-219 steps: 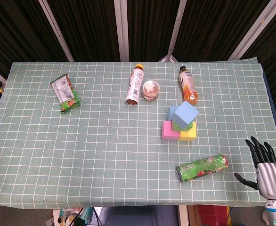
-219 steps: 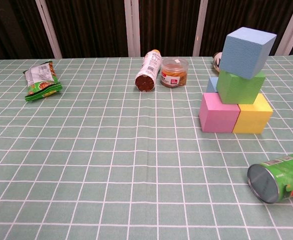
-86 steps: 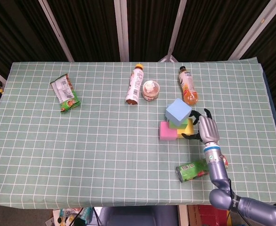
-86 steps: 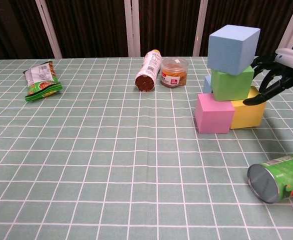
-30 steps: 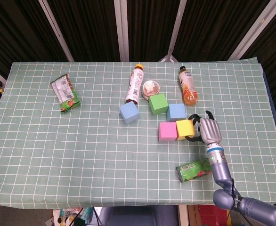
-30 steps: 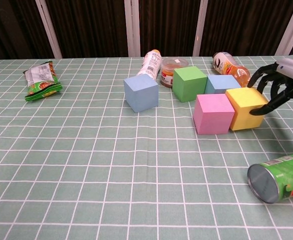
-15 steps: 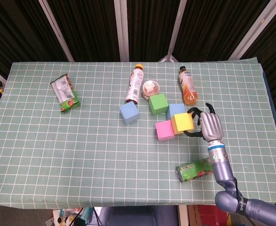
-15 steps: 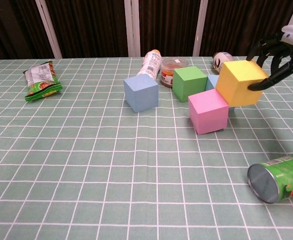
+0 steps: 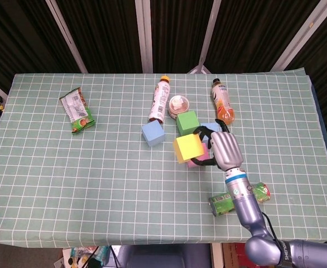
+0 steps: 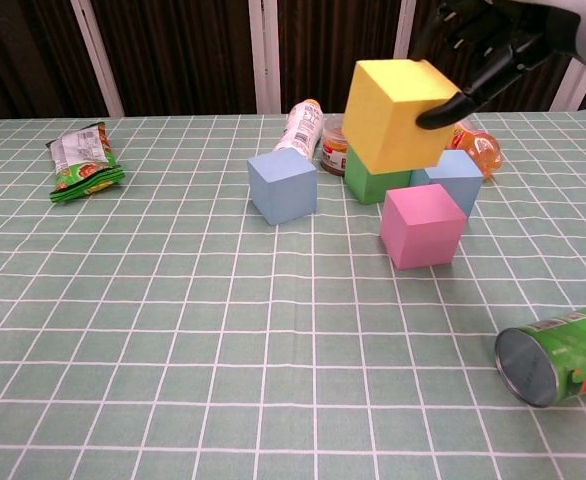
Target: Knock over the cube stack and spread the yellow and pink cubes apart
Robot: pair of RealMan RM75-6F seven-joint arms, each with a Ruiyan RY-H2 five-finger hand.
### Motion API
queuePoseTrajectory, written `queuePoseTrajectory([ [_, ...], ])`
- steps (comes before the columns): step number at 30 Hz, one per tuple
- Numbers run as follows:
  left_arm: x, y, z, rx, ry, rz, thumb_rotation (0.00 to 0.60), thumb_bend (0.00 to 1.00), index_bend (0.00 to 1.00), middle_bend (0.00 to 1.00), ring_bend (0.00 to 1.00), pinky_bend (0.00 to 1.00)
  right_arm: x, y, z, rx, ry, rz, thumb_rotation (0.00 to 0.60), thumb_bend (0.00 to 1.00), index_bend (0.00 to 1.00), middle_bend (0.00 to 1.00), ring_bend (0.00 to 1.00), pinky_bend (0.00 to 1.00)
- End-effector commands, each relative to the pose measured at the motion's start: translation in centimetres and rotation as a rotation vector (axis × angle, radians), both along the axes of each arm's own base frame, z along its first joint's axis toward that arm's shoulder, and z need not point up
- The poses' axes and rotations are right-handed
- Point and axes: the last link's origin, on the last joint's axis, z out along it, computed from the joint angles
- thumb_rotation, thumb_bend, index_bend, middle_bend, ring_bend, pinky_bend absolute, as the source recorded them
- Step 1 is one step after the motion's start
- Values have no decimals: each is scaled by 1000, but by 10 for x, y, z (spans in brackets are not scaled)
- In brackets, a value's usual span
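My right hand (image 9: 221, 148) (image 10: 493, 35) grips the yellow cube (image 9: 188, 148) (image 10: 397, 113) and holds it in the air, well above the table. The pink cube (image 10: 422, 226) rests on the cloth below and slightly right of it; in the head view only a sliver of the pink cube (image 9: 192, 163) shows beneath the hand. A green cube (image 9: 187, 121) (image 10: 375, 183) and a light blue cube (image 10: 454, 179) sit just behind the pink one. Another blue cube (image 9: 153, 133) (image 10: 282, 186) lies to the left. My left hand is out of both views.
A green can (image 9: 239, 198) (image 10: 561, 354) lies on its side at the front right. Two bottles (image 9: 159, 103) (image 9: 223, 103) and a small jar (image 9: 177, 104) lie behind the cubes. A snack bag (image 9: 76, 112) (image 10: 83, 159) sits far left.
The right hand has lifted the yellow cube higher and carried it left, over the pink cube. The pink cube stays on the table.
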Motion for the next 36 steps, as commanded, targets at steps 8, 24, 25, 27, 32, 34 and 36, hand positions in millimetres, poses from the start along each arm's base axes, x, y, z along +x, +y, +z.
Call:
queuePoseTrajectory([
  [8,-1,-1,2,2,-10,-5,600,150,177,29,0,0,33,37,-45,156,-75,25,600,155,435,512,596,108],
  [24,-1,-2,3,6,-6,-2,600,150,177,29,0,0,9,47,-91,237,-61,55,600,156,423,352,389,84],
  [25,-1,-2,3,8,-6,-2,600,150,177,29,0,0,8,46,-92,234,-59,53,600,155,405,332,367,79],
  [27,-1,-2,3,10,-7,0,600,150,177,29,0,0,6,45,-94,224,-49,51,600,155,355,298,319,65],
  [32,-2,-2,5,15,-11,2,600,150,177,28,0,0,3,44,-99,239,-4,46,600,156,210,148,163,25],
  [34,-2,-2,5,16,-12,3,600,150,177,28,0,0,3,44,-99,256,9,48,600,154,162,82,98,12],
  [36,-2,-2,5,15,-12,4,600,150,177,28,0,0,3,44,-97,261,16,55,600,150,123,40,60,6],
])
